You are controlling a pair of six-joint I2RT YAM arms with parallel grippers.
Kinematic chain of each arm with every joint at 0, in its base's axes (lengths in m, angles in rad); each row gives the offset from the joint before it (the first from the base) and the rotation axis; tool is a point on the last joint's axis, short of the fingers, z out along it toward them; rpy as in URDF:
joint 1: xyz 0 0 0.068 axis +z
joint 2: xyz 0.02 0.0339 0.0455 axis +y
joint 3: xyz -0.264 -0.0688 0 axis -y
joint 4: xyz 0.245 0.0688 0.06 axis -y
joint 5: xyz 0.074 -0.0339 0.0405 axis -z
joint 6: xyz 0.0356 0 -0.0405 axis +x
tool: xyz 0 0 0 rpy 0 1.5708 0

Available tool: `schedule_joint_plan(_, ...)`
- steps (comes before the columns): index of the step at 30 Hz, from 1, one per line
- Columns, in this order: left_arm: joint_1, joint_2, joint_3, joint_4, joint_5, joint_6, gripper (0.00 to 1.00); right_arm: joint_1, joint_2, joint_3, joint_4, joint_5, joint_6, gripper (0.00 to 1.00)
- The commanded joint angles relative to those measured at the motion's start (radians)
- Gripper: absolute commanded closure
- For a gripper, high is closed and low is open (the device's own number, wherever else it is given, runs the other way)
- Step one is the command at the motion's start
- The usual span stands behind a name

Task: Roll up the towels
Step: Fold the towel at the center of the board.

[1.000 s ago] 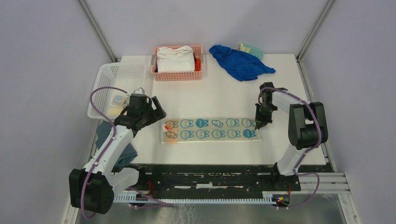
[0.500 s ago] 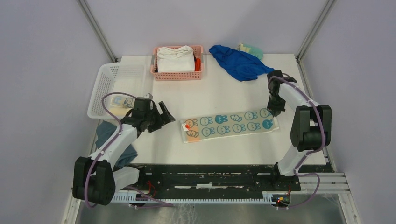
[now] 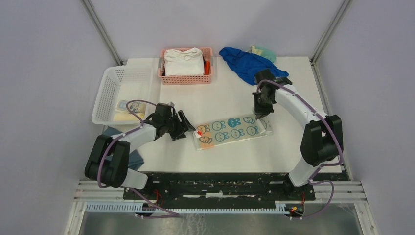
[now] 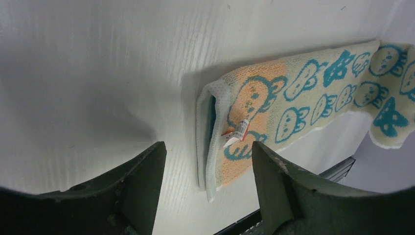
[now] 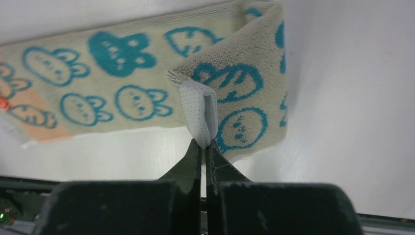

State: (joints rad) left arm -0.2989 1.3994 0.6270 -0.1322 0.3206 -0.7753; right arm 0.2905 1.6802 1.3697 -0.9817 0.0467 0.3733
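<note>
On the table (image 3: 225, 98), barely begun. White basket (image 3: 111, 81): holds two rolled towels. Towel (image 3: 230, 132): lies long mid-table, right end lifted and doubled back — no roll formed yet. Right gripper (image 5: 203, 147): pinches that end's corner, clamped tight. Left gripper (image 3: 188, 127): gapes just beside the left end and its tag (image 4: 237, 133), touching nothing. Remains to roll the full length.

Rabbit-print towel (image 3: 230, 131) lies flat (right end folded over).
</note>
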Motion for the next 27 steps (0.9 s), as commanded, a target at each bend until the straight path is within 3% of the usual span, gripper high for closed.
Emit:
schedule_joint_plan(1,-0.016,0.064,0.005,0.115,0.041,-0.080,0.32,0.106,0.013,0.090,0.012,-0.144,0.050,0.99)
schedule_joint_plan(15,-0.085,0.119,-0.023,0.170,0.034,-0.104,0.71,0.379,0.263,0.381,-0.048,-0.129,0.190,1.00)
schedule_joint_plan(27,-0.113,0.111,-0.032,0.178,0.009,-0.110,0.76,0.532,0.417,0.564,-0.096,-0.123,0.229,0.99)
